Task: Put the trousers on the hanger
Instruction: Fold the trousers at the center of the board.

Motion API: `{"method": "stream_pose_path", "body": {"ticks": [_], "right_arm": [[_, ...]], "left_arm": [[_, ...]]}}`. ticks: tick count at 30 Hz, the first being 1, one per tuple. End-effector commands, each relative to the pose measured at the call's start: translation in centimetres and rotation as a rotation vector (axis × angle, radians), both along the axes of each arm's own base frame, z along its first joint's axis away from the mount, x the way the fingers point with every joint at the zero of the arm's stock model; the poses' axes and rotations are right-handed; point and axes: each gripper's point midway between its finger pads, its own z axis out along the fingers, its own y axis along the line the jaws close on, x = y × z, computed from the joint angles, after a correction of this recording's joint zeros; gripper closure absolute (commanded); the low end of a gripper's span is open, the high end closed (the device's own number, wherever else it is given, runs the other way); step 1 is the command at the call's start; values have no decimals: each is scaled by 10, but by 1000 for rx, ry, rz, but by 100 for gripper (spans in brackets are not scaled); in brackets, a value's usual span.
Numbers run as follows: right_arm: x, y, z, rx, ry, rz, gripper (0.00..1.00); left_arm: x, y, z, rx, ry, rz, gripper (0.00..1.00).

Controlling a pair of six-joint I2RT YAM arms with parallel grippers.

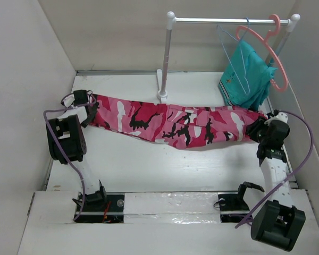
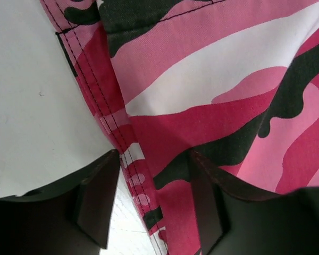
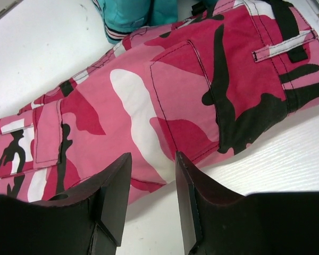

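Across the table's (image 1: pixel 149 164) far half, overhead, the trousers (image 1: pixel 175 123) lay stretched edge to edge, with the hanger (image 1: pixel 227 49) on the far-right rail (image 1: pixel 223 20). Left wrist: the left gripper (image 2: pixel 154 156) straddled the hem, jaws parted, grip unclear. Right wrist: the right gripper (image 3: pixel 153 156) stood open above the trousers. A shallow pinch could have let the cloth slip.

White tabletop (image 1: pixel 149 164), matte; faint grain shows in the right wrist view. Plain pale walls (image 1: pixel 21 64) close it in on the left, back and right. White rack (image 1: pixel 166 58) at the back: upright post on a flat foot, metal rail (image 1: pixel 223 21) across the top. Light even, shadows soft.
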Motion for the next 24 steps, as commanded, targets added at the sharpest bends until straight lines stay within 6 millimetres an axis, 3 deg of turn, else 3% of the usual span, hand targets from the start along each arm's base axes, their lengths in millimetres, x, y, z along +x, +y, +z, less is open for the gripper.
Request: {"method": "stream_pose_path", "body": {"ticks": [1, 3, 10, 16, 18, 22, 23, 24], "right_arm": [[5, -3, 12, -35, -55, -9, 56], [1, -7, 7, -32, -35, -42, 56], [-11, -39, -15, 27, -12, -169, 43], [-32, -75, -39, 68, 19, -356, 19], [-32, -85, -41, 79, -6, -385, 18], [-20, -84, -55, 178, 37, -351, 20], [-13, -89, -50, 176, 16, -354, 20], [-10, -91, -62, 201, 45, -363, 24]], "left_arm": [[9, 4, 6, 2, -31, 33, 51], [12, 10, 12, 32, -48, 40, 69], [17, 22, 28, 121, -86, 26, 99], [14, 26, 34, 135, -102, 21, 100], [12, 26, 36, 137, -108, 22, 100], [11, 27, 40, 144, -106, 16, 100], [11, 27, 43, 149, -109, 16, 100], [10, 29, 45, 156, -107, 19, 100]]}}
